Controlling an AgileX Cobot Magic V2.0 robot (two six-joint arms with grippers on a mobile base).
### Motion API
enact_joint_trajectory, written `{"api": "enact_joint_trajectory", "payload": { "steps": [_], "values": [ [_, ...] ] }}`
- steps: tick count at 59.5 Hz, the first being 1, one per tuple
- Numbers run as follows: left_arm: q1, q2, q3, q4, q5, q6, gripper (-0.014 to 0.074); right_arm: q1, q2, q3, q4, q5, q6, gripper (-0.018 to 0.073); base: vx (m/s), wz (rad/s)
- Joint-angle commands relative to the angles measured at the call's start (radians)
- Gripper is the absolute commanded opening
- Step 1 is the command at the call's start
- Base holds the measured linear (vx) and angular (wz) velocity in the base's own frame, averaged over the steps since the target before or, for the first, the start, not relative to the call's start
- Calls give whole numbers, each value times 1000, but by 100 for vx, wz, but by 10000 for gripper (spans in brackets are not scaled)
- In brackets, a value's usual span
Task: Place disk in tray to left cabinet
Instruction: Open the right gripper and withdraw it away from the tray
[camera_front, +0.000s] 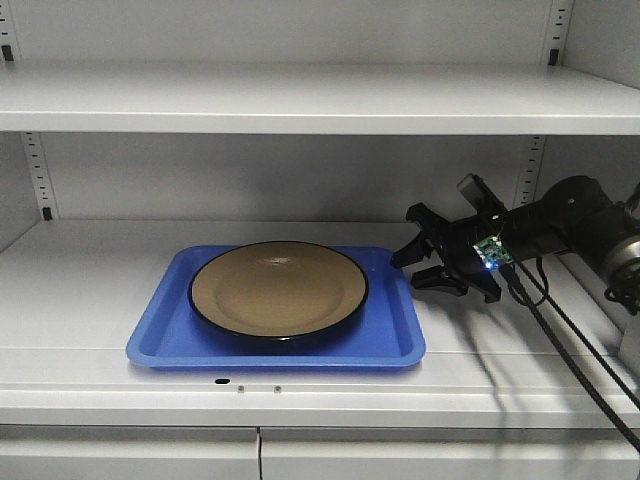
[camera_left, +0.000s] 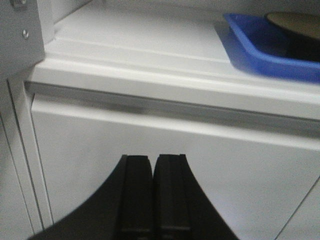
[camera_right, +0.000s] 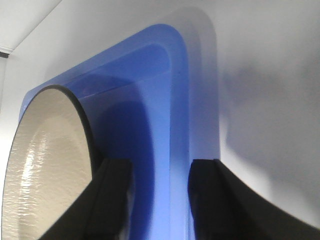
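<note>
The tan disk (camera_front: 279, 289) with its black rim lies flat in the blue tray (camera_front: 160, 340) on the cabinet shelf (camera_front: 80, 280). My right gripper (camera_front: 418, 262) hovers open just off the tray's right edge, holding nothing. In the right wrist view its fingers straddle the tray rim (camera_right: 177, 100), with the disk (camera_right: 45, 160) to the left. My left gripper (camera_left: 152, 161) is shut and empty, low in front of the cabinet door (camera_left: 200, 165). The tray corner (camera_left: 260, 50) and the disk (camera_left: 295, 21) show at that view's upper right.
An upper shelf (camera_front: 300, 100) spans above the tray. Slotted upright strips (camera_front: 40, 170) run down the back corners. Black cables (camera_front: 580, 350) trail from the right arm across the shelf's right end. Door fronts (camera_front: 130, 455) lie beneath the shelf.
</note>
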Motion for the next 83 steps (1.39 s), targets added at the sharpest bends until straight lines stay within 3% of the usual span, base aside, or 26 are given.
{"api": "enact_joint_trajectory", "payload": {
  "steps": [1,8,19,29,83],
  "values": [
    [0,-51,55,13,-130,-4,-8,-3,-76,-33,48,-55,-6,353,0,0],
    [0,-128,136,17,-175,-4,-8,-3,-76,-33,48,-55,-6,353,0,0],
    [-38,-320,136,65,-91,-4,-8,-3,-76,-33,48,-55,-6,353,0,0],
    [-83,-298,136,68,-104,-4,-7,-3,-73,-33,45,-53,-6,353,0,0],
    [-82,-299,136,68,-104,-4,-6,-3,-72,-33,45,-51,-6,353,0,0]
  ]
}}
